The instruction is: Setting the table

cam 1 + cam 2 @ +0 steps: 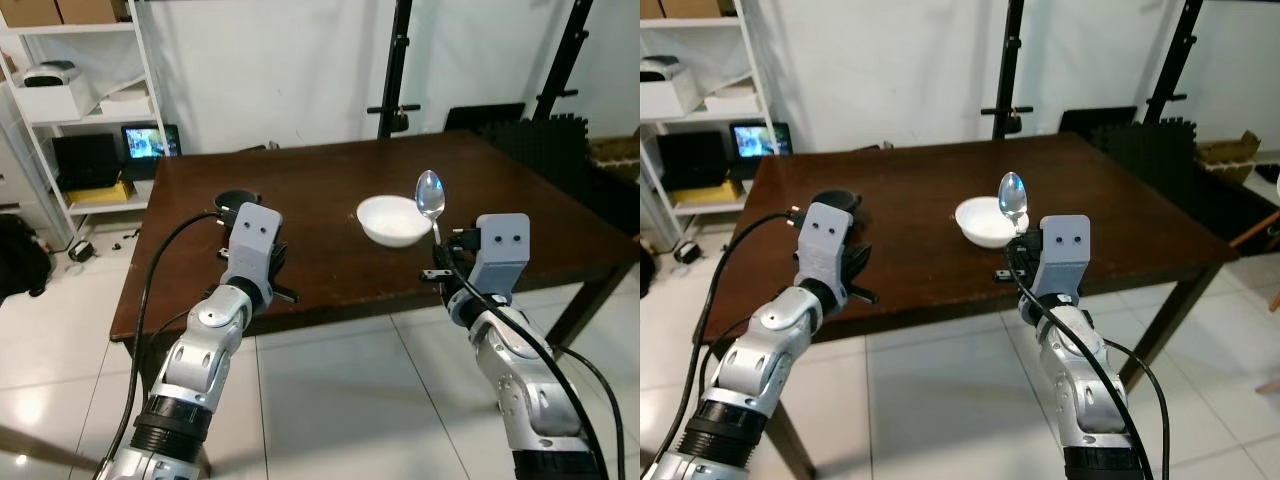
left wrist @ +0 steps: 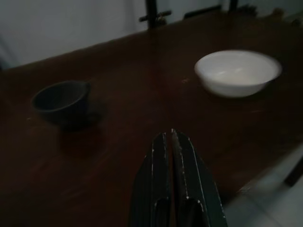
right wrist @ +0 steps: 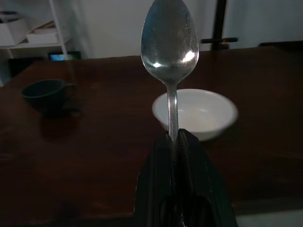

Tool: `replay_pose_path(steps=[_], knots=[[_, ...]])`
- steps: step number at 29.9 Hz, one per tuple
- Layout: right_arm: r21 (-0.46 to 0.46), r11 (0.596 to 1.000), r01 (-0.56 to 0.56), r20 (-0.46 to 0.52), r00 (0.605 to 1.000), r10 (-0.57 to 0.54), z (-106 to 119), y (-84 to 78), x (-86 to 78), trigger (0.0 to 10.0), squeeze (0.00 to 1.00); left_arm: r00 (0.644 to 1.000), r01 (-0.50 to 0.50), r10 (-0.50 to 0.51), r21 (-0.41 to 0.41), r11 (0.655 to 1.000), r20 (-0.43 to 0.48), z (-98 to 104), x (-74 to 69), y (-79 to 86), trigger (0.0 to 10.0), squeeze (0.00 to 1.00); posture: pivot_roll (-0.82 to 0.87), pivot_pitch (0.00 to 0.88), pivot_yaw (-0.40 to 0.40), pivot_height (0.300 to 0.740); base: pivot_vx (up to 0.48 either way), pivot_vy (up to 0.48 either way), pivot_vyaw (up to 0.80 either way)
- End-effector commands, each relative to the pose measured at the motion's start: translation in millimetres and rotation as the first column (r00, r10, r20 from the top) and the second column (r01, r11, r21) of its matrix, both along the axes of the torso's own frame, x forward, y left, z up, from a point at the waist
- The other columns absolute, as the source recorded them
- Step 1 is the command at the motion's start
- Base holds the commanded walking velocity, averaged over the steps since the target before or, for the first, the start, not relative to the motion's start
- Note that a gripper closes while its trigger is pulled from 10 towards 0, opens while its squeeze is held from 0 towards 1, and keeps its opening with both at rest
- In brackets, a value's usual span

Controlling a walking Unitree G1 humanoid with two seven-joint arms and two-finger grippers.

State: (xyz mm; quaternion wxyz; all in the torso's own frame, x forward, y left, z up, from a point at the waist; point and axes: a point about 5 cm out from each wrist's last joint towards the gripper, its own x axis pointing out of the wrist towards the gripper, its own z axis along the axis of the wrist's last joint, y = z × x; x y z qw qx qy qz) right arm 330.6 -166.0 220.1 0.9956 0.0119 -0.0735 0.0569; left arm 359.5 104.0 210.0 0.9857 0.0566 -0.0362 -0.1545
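Right gripper (image 3: 174, 137) clamped on upright spoon (image 3: 169, 42), white bowl (image 1: 394, 219) at 11 o'clock, left gripper (image 2: 170, 142) clenched, empty, no legible markings

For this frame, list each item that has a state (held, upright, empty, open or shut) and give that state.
spoon: held upright, bowl end up, handle clamped in the right gripper
right gripper: shut on the spoon, raised at the table's near edge
left gripper: shut, holding nothing, over the near edge
white bowl: upright on the table, looks empty
dark cup: upright on the table, contents cannot be told
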Motion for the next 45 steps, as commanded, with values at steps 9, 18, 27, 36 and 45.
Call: replay_pose_path(steps=[9,18,27,36,45], knots=[[-0.002,1.0,-0.016,0.008,1.0,0.016,1.2,3.7,0.1,10.0,0.0,1.0,-0.007,0.007,-0.001,1.0,-0.016,-5.5,1.0,2.0,10.0,0.0,-0.06,0.015,0.076,0.74,0.48,0.0,0.0],[-0.005,1.0,-0.022,0.01,1.0,0.022,1.8,4.5,0.1,10.0,0.0,1.0,-0.006,0.006,-0.001,1.0,-0.02,-6.6,0.6,2.0,10.0,0.0,-0.06,0.019,0.074,0.74,0.48,0.0,0.0],[-0.023,1.0,-0.02,0.009,1.0,0.02,1.1,3.2,-0.5,10.0,0.0,0.999,0.021,-0.021,0.007,1.0,-0.025,-9.6,-3.2,-1.7,10.0,0.0,-0.06,0.025,0.077,0.74,0.183,0.0,0.0],[-0.048,0.998,-0.05,0.002,0.999,0.05,-0.3,9.1,0.4,10.0,0.0,0.999,0.039,-0.04,-0.006,0.999,-0.025,-10.9,-8.3,-2.2,10.0,0.0,-0.05,0.03,0.076,0.74,0.0,0.0,0.0],[-0.116,0.991,-0.063,-0.103,0.993,0.051,-14.9,13.5,6.8,10.0,0.0,0.999,0.036,-0.036,-0.006,0.999,-0.037,-13.3,-9.1,-1.8,10.0,0.0,-0.06,0.031,0.076,0.74,0.0,0.0,0.0]])
